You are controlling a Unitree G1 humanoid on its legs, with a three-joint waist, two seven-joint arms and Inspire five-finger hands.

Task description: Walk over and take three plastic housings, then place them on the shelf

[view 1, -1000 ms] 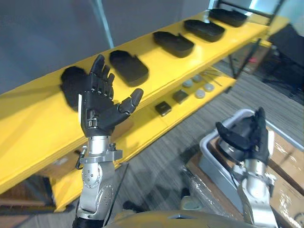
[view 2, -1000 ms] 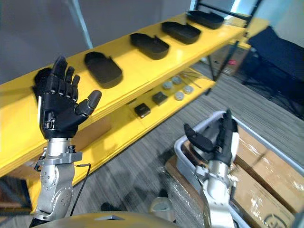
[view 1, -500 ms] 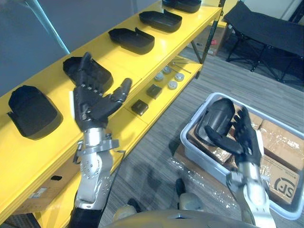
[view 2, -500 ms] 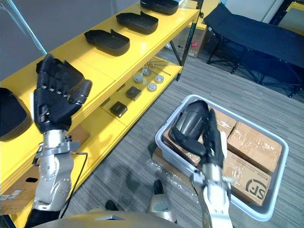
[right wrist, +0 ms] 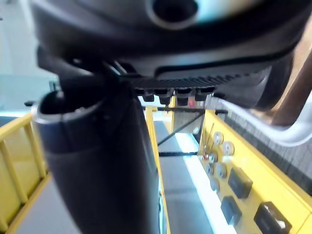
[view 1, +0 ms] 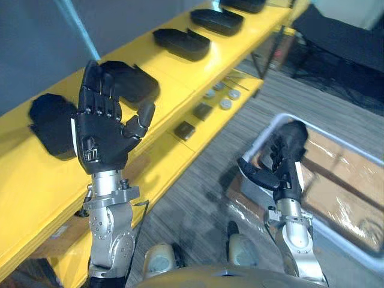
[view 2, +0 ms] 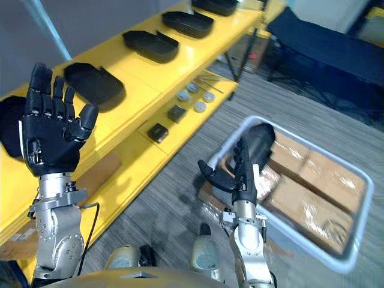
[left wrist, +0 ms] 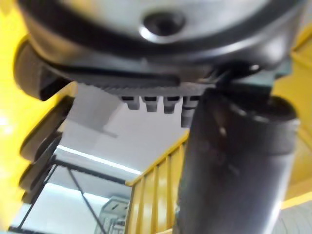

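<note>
- A left hand (view 1: 105, 135) is seen raised in front of the yellow shelf (view 2: 204, 51), fingers spread straight and nothing held.
- A right hand (view 2: 240, 171) is seen upright at the near corner of a grey bin (view 2: 327, 153), fingers straight and thumb splayed. It is empty as well.
- One dark plastic housing (view 2: 261, 139) is seen inside the bin just beyond the right hand, beside cardboard boxes (view 2: 312, 189). Whether it is touched cannot be told.
- A row of housings (view 2: 150, 45) is laid along the shelf top.
- As a judgement, the rounded housing could be nudged deeper into the bin or let slip if its smooth back is pinched from one side only. The bin's rim could be struck by the thumb during the reach.
- The raised left hand could be brushed against the shelf edge — or against the near end of the row — in a turn.
- Open room is offered by the floor (view 2: 180, 198) between shelf and bin. The lower board is taken up by small parts (view 2: 199, 107).
</note>
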